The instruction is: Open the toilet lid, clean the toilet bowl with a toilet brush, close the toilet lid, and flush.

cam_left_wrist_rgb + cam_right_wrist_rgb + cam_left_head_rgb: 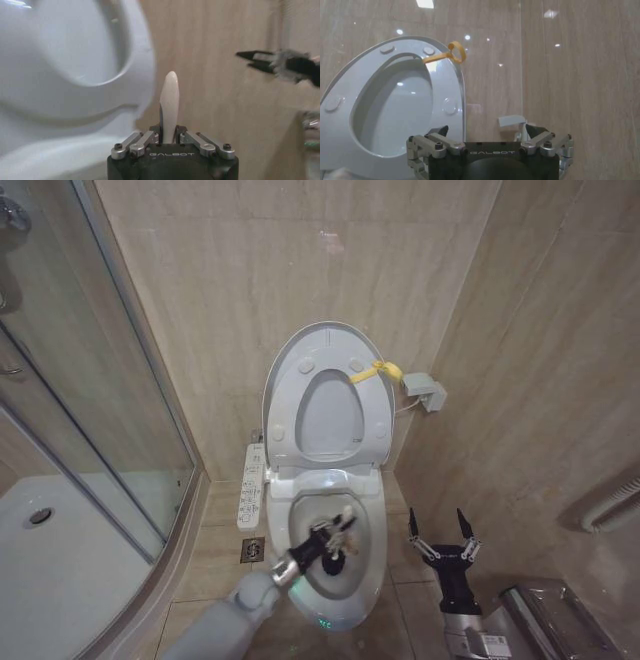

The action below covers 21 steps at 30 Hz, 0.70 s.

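Closest to your head camera, your left arm reaches up from the lower edge over the toilet bowl, and your left claw sits above the bowl's opening, clamped on the toilet brush. From the left wrist you see the slim white handle standing up between the closed-in fingers; in the head view a dark shape under the claw inside the bowl looks like the bristle head, though you cannot make it out clearly. Behind the bowl, the toilet lid stands upright against the tiled wall with the seat ring raised against it, and a yellow strap hangs at the lid's edge on the side nearer your right arm. Beside the bowl on the shower side, a long white button panel runs along the rim. On the other side of the bowl, your right claw hangs over the floor tiles, well apart from the bowl, its fingers spread wide and gripping nothing.
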### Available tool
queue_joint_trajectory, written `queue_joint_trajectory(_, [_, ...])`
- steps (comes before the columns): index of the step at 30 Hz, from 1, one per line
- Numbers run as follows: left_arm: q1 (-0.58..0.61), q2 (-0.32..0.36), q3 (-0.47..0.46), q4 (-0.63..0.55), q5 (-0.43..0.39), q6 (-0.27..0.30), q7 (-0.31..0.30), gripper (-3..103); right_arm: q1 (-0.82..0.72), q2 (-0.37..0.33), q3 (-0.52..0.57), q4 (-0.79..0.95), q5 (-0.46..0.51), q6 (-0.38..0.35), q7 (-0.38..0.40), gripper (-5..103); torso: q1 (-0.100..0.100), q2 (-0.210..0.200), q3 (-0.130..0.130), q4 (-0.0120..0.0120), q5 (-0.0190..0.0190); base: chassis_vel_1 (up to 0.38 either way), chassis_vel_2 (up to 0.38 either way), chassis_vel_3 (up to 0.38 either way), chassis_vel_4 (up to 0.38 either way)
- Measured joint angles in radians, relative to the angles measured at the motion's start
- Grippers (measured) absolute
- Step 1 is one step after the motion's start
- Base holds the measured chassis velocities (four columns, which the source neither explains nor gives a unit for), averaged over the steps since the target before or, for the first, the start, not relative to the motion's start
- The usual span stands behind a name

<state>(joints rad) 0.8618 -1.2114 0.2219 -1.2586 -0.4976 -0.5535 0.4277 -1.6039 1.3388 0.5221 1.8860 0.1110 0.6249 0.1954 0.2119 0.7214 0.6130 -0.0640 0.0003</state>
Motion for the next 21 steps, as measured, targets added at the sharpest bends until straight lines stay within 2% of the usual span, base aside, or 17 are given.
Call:
queue_joint_trajectory(3, [0.068, 0.043, -0.082, -0.019, 0.043, 0.005, -0.044, 18, 0.015, 0.004, -0.013, -0.017, -0.006, 0.001, -0.002, 100, 0.000, 0.000, 0.000, 0.0002, 0.0002, 0.000, 0.000, 0.000, 0.000])
queue_joint_trajectory(8, [0.110, 0.060, -0.139, -0.009, 0.045, 0.019, -0.083, 18, 0.027, 0.010, -0.022, -0.038, -0.016, 0.003, -0.005, 100, 0.000, 0.000, 0.000, -0.0003, 0.0001, 0.000, 0.000, 0.000, 0.000])
queue_joint_trajectory(14, [0.103, 0.046, -0.136, 0.011, -0.027, 0.059, -0.083, 18, 0.029, 0.013, -0.024, -0.037, -0.019, 0.003, -0.006, 100, 0.000, 0.000, 0.000, -0.0002, 0.0001, 0.000, 0.000, 0.000, 0.000])
queue_joint_trajectory(18, [0.074, 0.006, -0.082, 0.013, -0.090, 0.091, -0.067, 18, 0.021, 0.015, -0.018, -0.020, -0.019, 0.003, -0.006, 100, 0.000, 0.000, 0.000, -0.0002, 0.0006, 0.000, 0.000, 0.000, 0.000])
queue_joint_trajectory(21, [0.065, -0.028, -0.045, 0.014, -0.107, 0.096, -0.057, 18, 0.013, 0.015, -0.013, -0.011, -0.018, 0.003, -0.006, 100, 0.000, 0.000, 0.000, 0.0000, 0.0004, 0.000, 0.000, 0.000, 0.000])
